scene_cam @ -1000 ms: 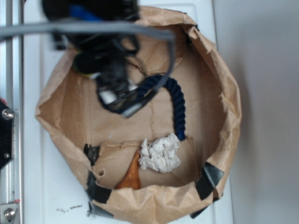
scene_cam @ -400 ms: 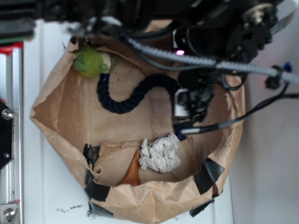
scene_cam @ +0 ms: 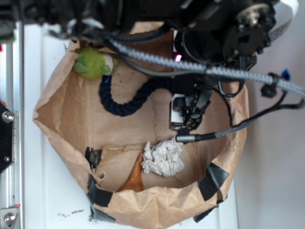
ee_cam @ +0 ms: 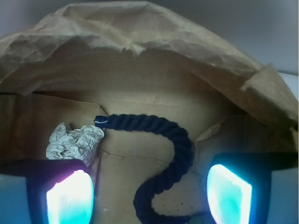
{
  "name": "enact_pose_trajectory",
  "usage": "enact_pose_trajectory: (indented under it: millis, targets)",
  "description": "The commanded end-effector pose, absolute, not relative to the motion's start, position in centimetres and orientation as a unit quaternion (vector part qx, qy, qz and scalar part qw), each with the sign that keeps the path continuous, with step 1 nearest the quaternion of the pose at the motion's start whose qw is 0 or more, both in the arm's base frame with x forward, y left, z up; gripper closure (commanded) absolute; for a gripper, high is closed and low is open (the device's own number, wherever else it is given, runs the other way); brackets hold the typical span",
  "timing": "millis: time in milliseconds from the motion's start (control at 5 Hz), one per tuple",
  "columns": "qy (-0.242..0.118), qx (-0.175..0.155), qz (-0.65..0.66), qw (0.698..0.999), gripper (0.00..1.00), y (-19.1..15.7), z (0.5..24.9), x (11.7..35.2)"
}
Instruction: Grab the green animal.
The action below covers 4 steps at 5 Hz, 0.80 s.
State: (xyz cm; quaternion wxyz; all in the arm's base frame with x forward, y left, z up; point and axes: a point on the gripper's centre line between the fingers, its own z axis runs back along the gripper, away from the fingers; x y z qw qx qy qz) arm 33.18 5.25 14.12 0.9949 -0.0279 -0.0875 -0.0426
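1. At far left of the exterior view, a metal rail with bolts, running down the frame edge beside the white tabletop.
2. Just right of it, a brown paper bag rolled down into an open tub, patched with black tape along the near rim.
3. In the upper left corner of the tub, the green animal — lime fuzz with a cream patch toward its right side, tucked against the paper wall, untouched and well apart from the gripper.
4. Just below and right of the plush, a dark blue rope curling across the bag floor; in the wrist view the same rope snaking down the middle between the two lit fingers.
5. Lower centre, a crumpled white paper ball on a cardboard flap, with an orange-brown piece poking out beside it; in the wrist view the paper ball sitting at left, next to the rope's end.
6. Right of centre, the gripper hanging inside the bag above the floor, near the paper ball — in the wrist view the gripper spread wide, nothing between the fingers but the rope lying on the floor below.
7. Across the top and right, the black arm with a braided grey cable sweeping out toward the right edge.
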Motion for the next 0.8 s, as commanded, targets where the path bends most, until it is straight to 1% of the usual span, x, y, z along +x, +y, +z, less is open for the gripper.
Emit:
enact_pose_trajectory:
  millis: [0, 200, 400, 600]
  targets:
    - [-0.121, -0.02, -0.045, 0.991, 0.0, 4.8, 16.6, 32.8]
    - [-0.113, -0.026, -0.107, 0.987, 0.0, 5.5, 16.2, 30.3]
    - [-0.121, -0.014, -0.165, 0.979, 0.0, 6.2, 15.8, 28.1]
    - [-0.136, 0.007, -0.193, 0.972, 0.0, 7.0, 14.9, 27.5]
